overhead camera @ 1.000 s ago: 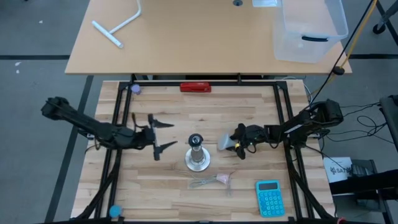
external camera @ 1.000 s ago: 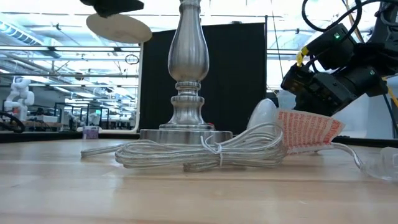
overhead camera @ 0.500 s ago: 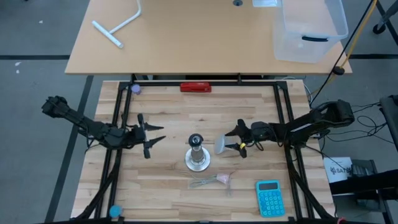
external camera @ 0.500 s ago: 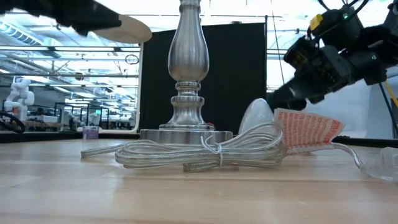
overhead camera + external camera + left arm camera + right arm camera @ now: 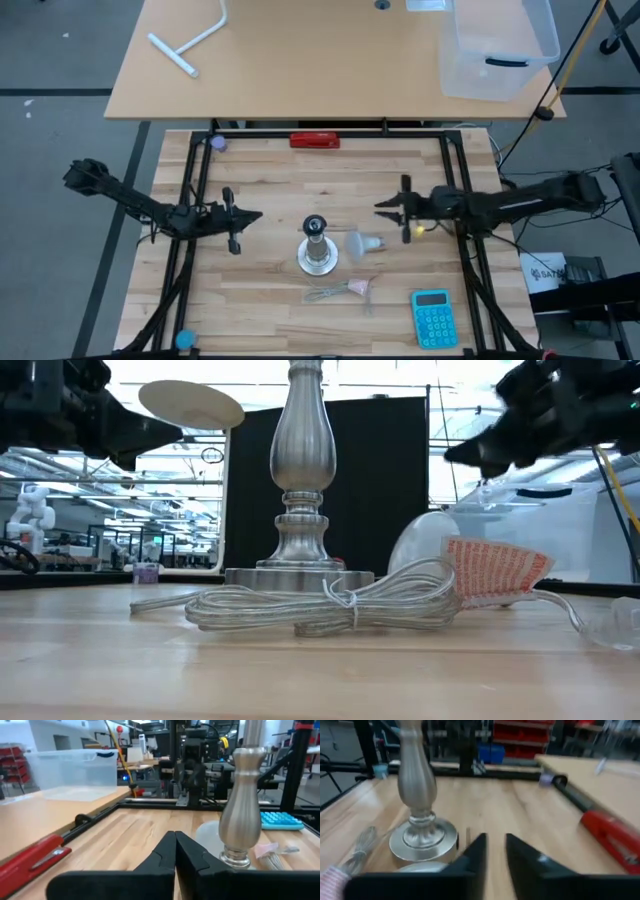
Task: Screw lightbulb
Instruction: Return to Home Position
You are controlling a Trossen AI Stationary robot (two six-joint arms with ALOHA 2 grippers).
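The white lightbulb (image 5: 360, 242) lies on its side on the wooden table, domed head next to the silver lamp stand (image 5: 317, 245) and screw base pointing toward the table's right edge. In the low view the lightbulb (image 5: 422, 540) shows behind the coiled cord. My right gripper (image 5: 388, 208) hovers right of the lightbulb and a little beyond it, fingers slightly apart (image 5: 495, 847) with nothing between them. My left gripper (image 5: 244, 217) is shut (image 5: 175, 845) left of the stand, clear of the table.
A bundled clear cord (image 5: 330, 293) with a pink piece (image 5: 358, 287) lies near of the stand. A blue calculator (image 5: 433, 318) sits at the near right, a red tool (image 5: 314, 140) at the far edge. A clear bin (image 5: 495, 45) stands on the table beyond.
My right gripper has let go of the lightbulb, backed toward the table's right edge and risen, its fingers drawing closer together. The lightbulb now lies on the table beside the stand. My left gripper has pulled back toward the left edge and shut.
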